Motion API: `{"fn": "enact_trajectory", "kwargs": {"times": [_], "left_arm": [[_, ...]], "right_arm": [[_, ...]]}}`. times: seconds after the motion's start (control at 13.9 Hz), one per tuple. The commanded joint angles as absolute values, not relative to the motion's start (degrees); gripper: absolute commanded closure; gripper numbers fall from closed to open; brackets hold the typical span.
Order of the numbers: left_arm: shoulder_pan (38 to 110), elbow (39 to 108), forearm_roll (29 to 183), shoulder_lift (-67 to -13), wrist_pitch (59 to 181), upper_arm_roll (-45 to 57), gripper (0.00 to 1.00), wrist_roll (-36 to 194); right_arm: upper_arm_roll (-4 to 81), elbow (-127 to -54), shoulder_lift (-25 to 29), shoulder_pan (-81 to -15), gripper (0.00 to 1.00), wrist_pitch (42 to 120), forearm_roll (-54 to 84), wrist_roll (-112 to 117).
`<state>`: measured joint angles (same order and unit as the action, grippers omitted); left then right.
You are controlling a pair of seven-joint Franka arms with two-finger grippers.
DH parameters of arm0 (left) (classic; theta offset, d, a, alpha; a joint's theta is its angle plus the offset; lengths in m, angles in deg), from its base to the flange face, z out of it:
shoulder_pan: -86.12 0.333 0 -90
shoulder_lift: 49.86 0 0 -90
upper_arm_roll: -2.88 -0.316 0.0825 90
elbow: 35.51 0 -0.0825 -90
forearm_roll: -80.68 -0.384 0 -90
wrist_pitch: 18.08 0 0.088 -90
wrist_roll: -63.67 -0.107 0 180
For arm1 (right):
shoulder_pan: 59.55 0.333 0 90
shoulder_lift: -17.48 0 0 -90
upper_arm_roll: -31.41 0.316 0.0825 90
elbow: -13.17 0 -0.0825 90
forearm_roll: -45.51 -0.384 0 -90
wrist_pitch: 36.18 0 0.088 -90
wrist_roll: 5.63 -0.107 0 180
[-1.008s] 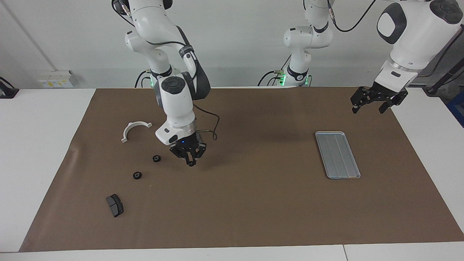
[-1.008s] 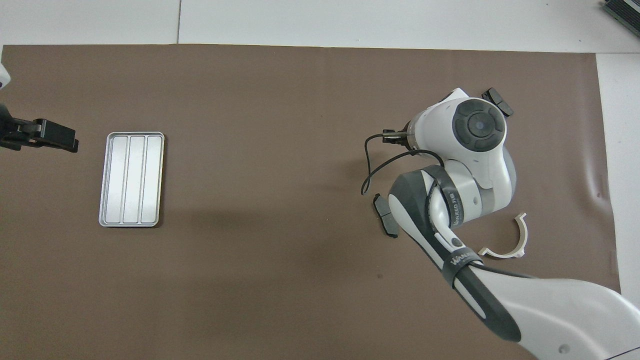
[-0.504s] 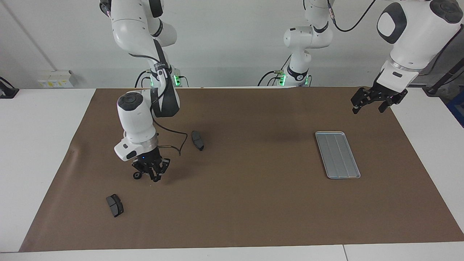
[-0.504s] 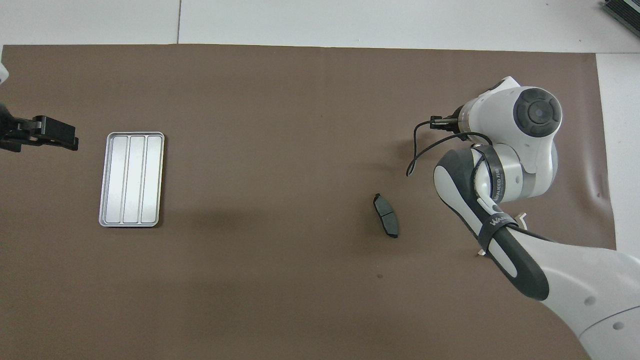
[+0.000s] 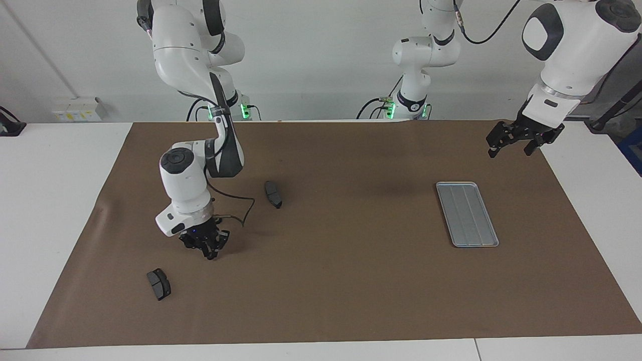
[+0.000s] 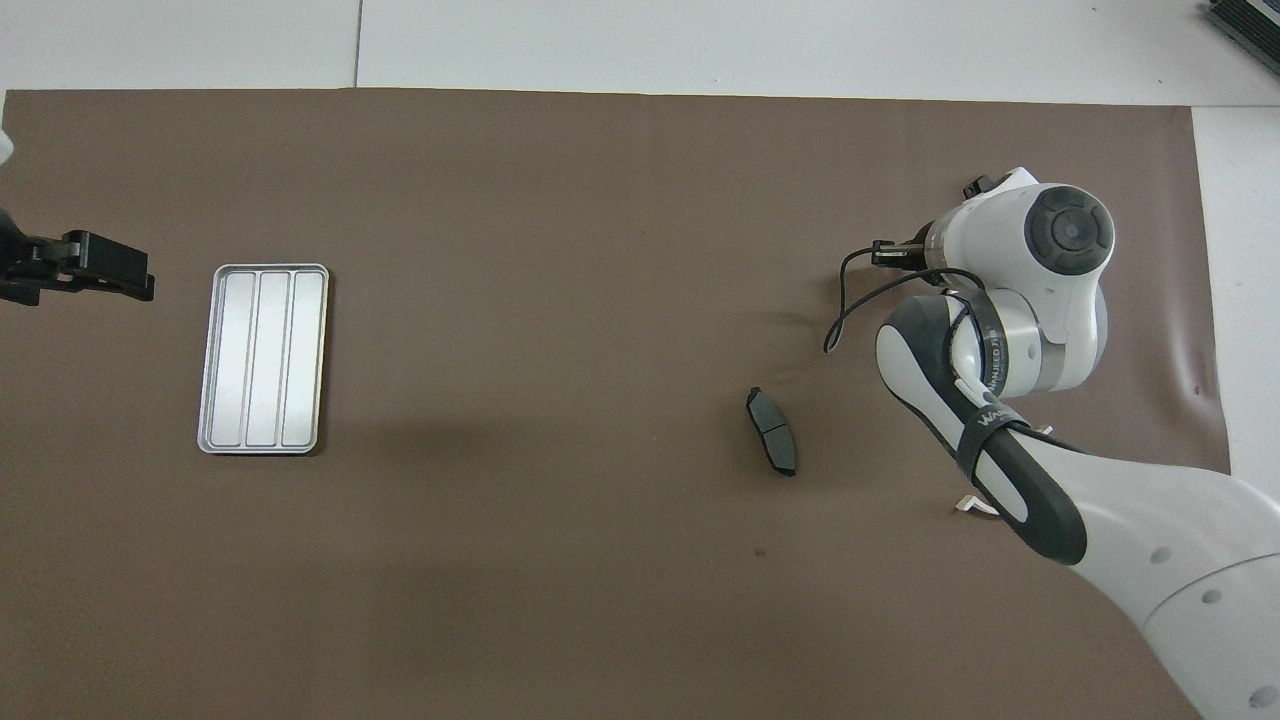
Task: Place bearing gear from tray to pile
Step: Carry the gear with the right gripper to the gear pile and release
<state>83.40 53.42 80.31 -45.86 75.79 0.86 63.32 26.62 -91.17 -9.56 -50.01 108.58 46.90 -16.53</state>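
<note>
The silver tray (image 5: 466,213) (image 6: 262,358) lies empty toward the left arm's end of the table. My right gripper (image 5: 207,252) hangs low over the pile area, shut, with a small black bearing gear (image 5: 208,255) pinched at its tips. In the overhead view its own wrist hides it. Of the pile I see one dark slab (image 5: 158,284) just by the gripper, another slab (image 5: 273,194) (image 6: 772,445) toward the table's middle, and a sliver of the white bracket (image 6: 968,507). My left gripper (image 5: 516,144) (image 6: 95,280) waits open in the air beside the tray.
A brown mat (image 5: 351,291) covers the table, with white tabletop (image 5: 50,200) around it. The right arm's cable (image 5: 241,213) loops down beside its wrist. The right arm's body (image 6: 1000,330) hides part of the pile from above.
The right arm has swung from the mat's middle toward its own end and come down over the pile, now covering the black rings and the bracket. The left arm has not moved.
</note>
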Motion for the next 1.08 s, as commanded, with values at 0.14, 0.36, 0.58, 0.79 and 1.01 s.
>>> {"fn": "enact_trajectory", "kwargs": {"times": [0.14,0.36,0.58,0.79,1.01], "left_arm": [[83.31,55.64,80.77,-47.48,76.76,0.51,0.0,63.94],[83.31,55.64,80.77,-47.48,76.76,0.6,0.0,63.94],[83.31,55.64,80.77,-47.48,76.76,0.6,0.0,63.85],[83.31,55.64,80.77,-47.48,76.76,0.6,0.0,63.85],[83.31,55.64,80.77,-47.57,76.76,0.6,0.0,63.94]], "right_arm": [[27.54,-91.24,-11.0,-51.03,0.0,111.3,46.04,-15.29],[27.45,-90.1,-10.04,-50.85,0.0,110.69,46.04,-15.47],[27.1,-89.48,-6.18,-50.85,0.0,105.88,46.12,-15.47],[26.57,-88.61,-1.87,-51.12,0.0,99.37,46.91,-15.47],[26.13,-84.84,2.26,-51.2,0.0,88.22,47.09,-15.21]]}}
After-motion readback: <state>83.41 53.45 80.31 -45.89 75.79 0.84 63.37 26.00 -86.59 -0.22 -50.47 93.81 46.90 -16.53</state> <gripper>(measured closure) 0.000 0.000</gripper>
